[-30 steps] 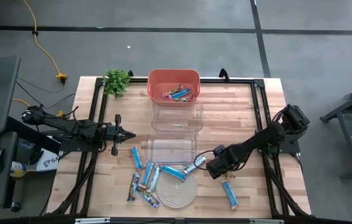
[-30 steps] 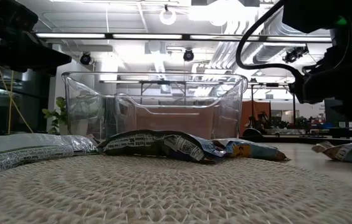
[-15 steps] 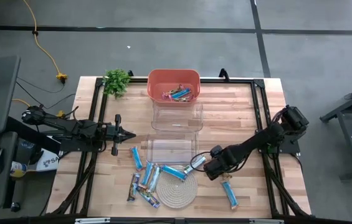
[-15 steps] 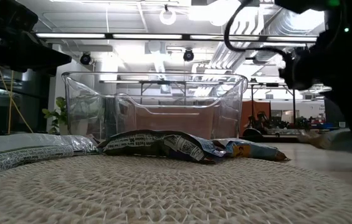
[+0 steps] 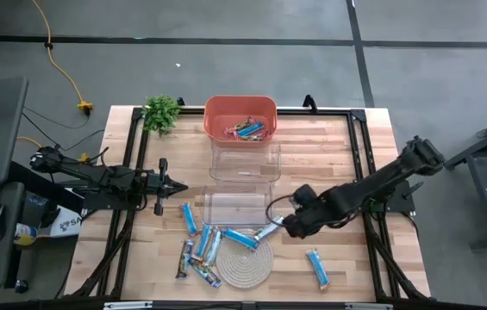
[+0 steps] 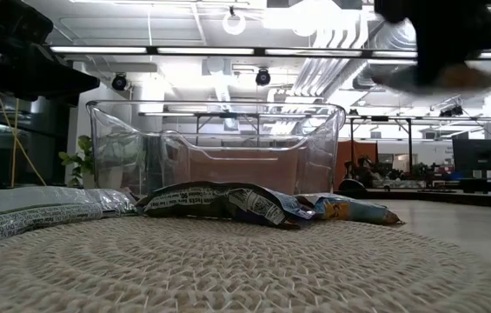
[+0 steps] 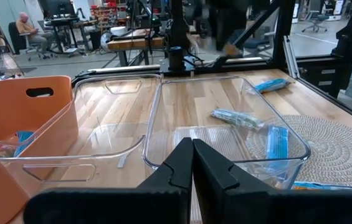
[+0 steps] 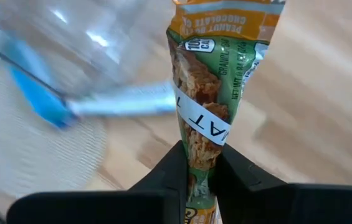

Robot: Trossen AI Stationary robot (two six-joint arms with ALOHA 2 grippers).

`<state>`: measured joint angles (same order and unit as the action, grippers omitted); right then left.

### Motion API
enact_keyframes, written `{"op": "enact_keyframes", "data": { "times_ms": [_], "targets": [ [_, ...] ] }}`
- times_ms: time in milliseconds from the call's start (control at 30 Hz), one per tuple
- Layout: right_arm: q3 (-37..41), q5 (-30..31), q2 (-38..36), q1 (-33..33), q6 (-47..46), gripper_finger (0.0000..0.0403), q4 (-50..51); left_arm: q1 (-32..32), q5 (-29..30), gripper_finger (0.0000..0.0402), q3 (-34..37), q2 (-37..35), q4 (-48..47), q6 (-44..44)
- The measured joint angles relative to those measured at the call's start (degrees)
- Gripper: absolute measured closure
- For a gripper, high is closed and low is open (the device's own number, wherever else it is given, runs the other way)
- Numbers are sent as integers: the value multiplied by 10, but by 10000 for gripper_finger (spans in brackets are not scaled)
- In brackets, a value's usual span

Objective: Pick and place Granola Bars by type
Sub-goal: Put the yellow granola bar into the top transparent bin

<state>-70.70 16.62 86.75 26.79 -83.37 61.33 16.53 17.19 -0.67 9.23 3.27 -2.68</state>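
**Ana:** Wooden tabletop (image 5: 329, 146) under bright shop lights, and from above the right arm reaches in from the right edge, stretched low and slanted toward the middle. Its right gripper (image 5: 288, 226) sits just off the near right corner of the nearer clear bin (image 5: 236, 207).

**Ben:** And the wrist camera on that arm gives us what the overhead can't: the fingers (image 8: 228, 177) are pinched on a granola bar (image 8: 216, 93) with an orange and green wrapper, gripped at one end, the rest standing out ahead of the fingers.

**Ana:** Overhead, that bar is hidden under the gripper. The loose bars (image 5: 202, 245) lie in a cluster beside the rope coaster (image 5: 247, 263), one more bar (image 5: 316, 268) alone to the right, and a few in the orange tub (image 5: 240, 118) at the far edge.

**Ben:** Left arm lies flat along the left side, left gripper (image 5: 177, 187) pointing inward, well apart from the bars. Its own camera shows the jaws pressed together on nothing, looking across both clear bins.

**Ana:** Down at table height, the coaster weave fills the foreground with crumpled wrappers (image 6: 228, 202) in front of the clear bin. The right arm is just a dark blur high up at the right.
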Motion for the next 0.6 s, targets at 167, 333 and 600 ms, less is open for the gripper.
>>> {"op": "enact_keyframes", "data": {
  "times_ms": [167, 333, 600],
  "targets": [
    [-20, 96, -65, 0, 79, 358, -22, 0, 0, 394, 0, 0, 0, 0],
    [-20, 179, -119, -3, 190, 358, -79, 0, 0, 394, 0, 0, 0, 0],
    [-20, 327, -148, -6, 403, 359, -198, 0, 0, 394, 0, 0, 0, 0]
  ]
}}
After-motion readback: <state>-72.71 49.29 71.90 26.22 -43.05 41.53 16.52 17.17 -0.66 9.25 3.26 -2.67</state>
